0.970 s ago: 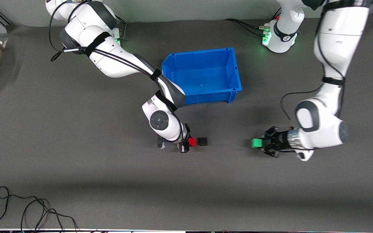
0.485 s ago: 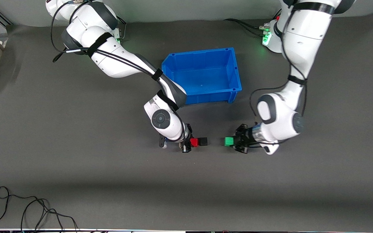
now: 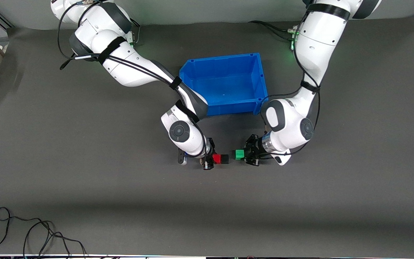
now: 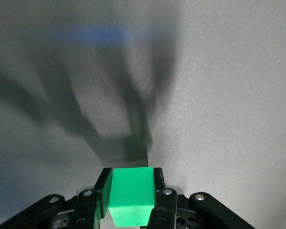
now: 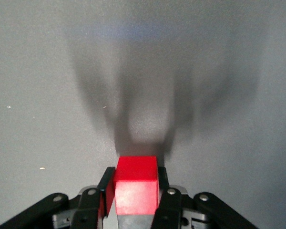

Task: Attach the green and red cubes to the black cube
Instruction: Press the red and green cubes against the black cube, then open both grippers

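Black cube (image 3: 225,158) sits mid-worktop, just nearer the front edge than the blue bin (image 3: 261,77), touching the red cube (image 3: 216,159); right gripper (image 3: 208,159) clamps the red cube (image 5: 136,183); left gripper (image 3: 247,155) clamps the green cube (image 3: 239,154), seen gripped in the wrist view (image 4: 129,195); a small gap separates green from black, along the row's axis toward the left arm's end; left arm is judged to close it.
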Controlling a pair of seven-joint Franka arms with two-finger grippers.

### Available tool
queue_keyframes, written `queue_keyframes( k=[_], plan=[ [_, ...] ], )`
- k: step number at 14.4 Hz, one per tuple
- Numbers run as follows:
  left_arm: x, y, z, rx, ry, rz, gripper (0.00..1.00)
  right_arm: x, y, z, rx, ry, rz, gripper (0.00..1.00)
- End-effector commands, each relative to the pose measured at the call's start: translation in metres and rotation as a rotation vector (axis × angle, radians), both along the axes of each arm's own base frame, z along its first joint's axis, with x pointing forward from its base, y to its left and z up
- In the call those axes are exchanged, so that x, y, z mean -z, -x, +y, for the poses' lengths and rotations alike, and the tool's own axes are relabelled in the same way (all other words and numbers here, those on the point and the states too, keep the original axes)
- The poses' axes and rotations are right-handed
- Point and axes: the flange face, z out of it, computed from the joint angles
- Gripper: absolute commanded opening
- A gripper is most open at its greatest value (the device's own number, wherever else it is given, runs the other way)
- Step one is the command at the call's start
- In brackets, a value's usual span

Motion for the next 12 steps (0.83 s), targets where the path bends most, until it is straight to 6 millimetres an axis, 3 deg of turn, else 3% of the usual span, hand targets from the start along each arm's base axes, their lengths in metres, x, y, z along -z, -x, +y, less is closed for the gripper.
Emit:
queue_keyframes(
  k=[1,7,8,10,12],
  plan=[
    [0.003,-0.001,-0.017,-0.065,0.002,-0.015,0.23,0.005,0.0,0.011,0.018,-0.006,-0.028,0.24],
    [0.005,-0.009,-0.036,-0.083,0.015,-0.018,0.29,0.005,-0.002,0.011,0.017,-0.012,-0.039,0.24],
    [0.005,-0.01,-0.036,-0.082,0.015,-0.021,0.36,0.004,-0.001,0.011,0.013,-0.012,-0.039,0.24],
    [0.003,-0.012,-0.036,-0.07,0.009,-0.031,1.0,0.003,0.002,0.015,0.006,-0.011,-0.041,0.24],
    [-0.003,-0.016,-0.031,-0.063,0.007,-0.035,1.0,0.003,0.002,0.016,0.004,-0.011,-0.041,0.26]
  ],
)
